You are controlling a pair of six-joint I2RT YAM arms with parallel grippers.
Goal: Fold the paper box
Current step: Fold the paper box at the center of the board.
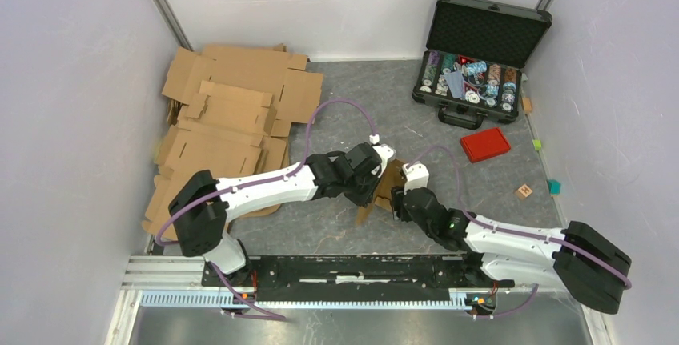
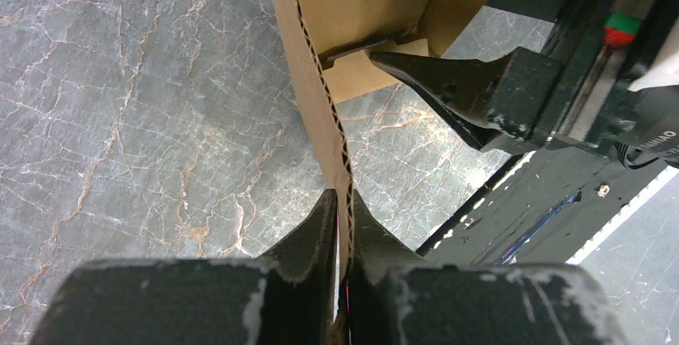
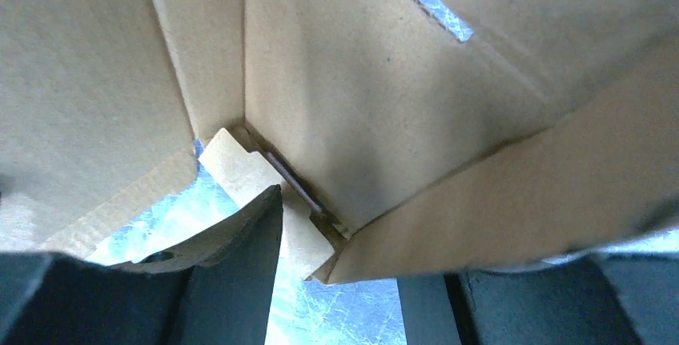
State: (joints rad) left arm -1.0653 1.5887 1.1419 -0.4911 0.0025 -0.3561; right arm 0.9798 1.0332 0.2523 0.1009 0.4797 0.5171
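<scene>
The left hand (image 2: 343, 201) pinches shut on one corrugated wall of the paper box (image 1: 390, 178), its two black fingers meeting on the wavy cut edge. The box is held just above the middle of the grey, marble-veined table (image 1: 344, 97), between the two arms. The right hand (image 3: 376, 257) reaches in from the opposite side with its jaws spread. One tapered fingertip (image 2: 432, 81) presses against a small notched tab in the box's inner corner, and a plain brown flap crosses in front of the other finger. Whether it grips anything cannot be told.

The box's half-raised panels fill the right wrist view, a narrow slit cut in one of them. To the far left lies a loose heap of flat cardboard sheets (image 1: 232, 113). An open black case (image 1: 472, 65), foam-lined and packed with poker chips, sits at the far right. Near it are a red rectangular lid (image 1: 484, 144) and a small wooden block (image 1: 524, 190).
</scene>
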